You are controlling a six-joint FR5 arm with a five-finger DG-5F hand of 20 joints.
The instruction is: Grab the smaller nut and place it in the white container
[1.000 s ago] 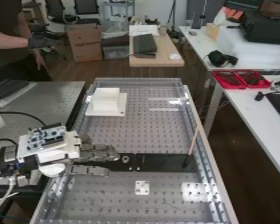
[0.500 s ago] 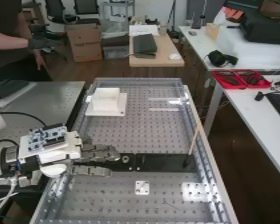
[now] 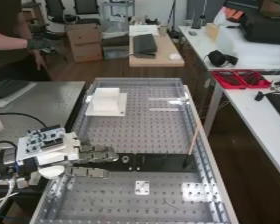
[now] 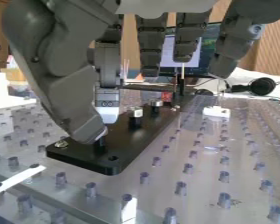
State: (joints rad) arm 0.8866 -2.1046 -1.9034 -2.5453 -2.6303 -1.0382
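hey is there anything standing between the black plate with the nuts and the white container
Nothing visible stands between the black plate and the white container, just the bench top with its regular grid.

This looks like a robotics lab or technical workshop. Beneath the fingers (image 3: 97, 156) of the robot hand (image 3: 65, 154) lies a metal bench top (image 3: 134, 135) with a regular grid of holes, and a bare circuit board (image 3: 45, 140) sits just behind them, on the hand's back. A second perforated metal table (image 3: 54, 97) stands near, to one side of the fingers. Ahead of the fingertips, past the bench's long edge, runs a white worktable (image 3: 247, 105) with red trays (image 3: 225, 80) and headphones (image 3: 220, 59). Well apart, off to the fingers' side, are office chairs (image 3: 86, 6), cardboard boxes (image 3: 84, 44) and a wooden desk (image 3: 147, 61).
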